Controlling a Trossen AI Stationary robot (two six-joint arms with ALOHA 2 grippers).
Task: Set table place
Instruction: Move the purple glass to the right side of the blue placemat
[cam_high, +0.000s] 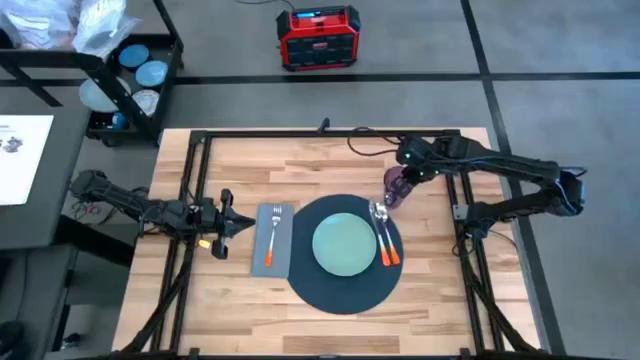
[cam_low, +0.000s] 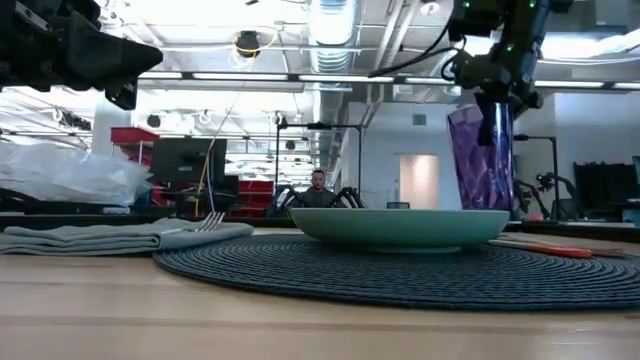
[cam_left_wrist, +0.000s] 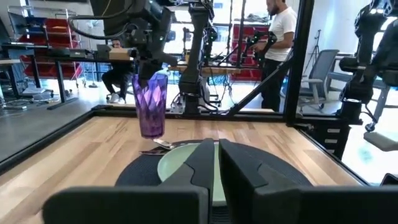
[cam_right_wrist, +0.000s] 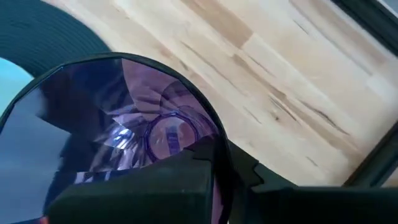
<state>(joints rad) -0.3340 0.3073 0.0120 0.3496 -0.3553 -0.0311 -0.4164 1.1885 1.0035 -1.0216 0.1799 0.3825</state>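
Right pincer (cam_high: 400, 184) clamped on purple cup (cam_high: 393, 190), left pincer (cam_high: 243, 226) together.
Cup at the mat's (cam_high: 340, 295) 1 o'clock on the butcher-block desk (cam_high: 420, 290); grey floor around.

Two dark, cabled, jointed arms

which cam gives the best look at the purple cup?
Left wrist view: the purple cup shows full height, upright, hanging from the right gripper, at the mat's far edge. Low view shows its side, base hidden behind the plate. High view: small, from above. Right wrist: only the inside.
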